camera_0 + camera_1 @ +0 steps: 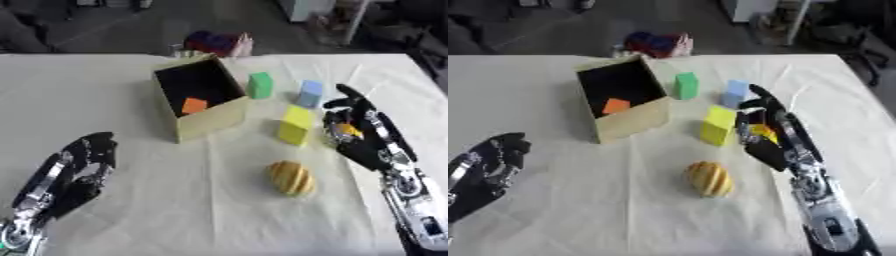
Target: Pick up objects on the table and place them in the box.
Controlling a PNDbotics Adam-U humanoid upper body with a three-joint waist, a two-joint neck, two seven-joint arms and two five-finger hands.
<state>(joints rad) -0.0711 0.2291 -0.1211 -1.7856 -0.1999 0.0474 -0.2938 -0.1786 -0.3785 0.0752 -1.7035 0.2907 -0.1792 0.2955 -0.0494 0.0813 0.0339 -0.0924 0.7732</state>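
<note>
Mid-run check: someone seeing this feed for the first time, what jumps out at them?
The open tan cardboard box at table centre, with an orange block already inside. Right of it, the black right hand is open above a small yellow-orange object, next to a yellow block, a green block and a light blue block. A ribbed yellow-orange rounded object lies nearer; the left hand idles lower left.
</note>
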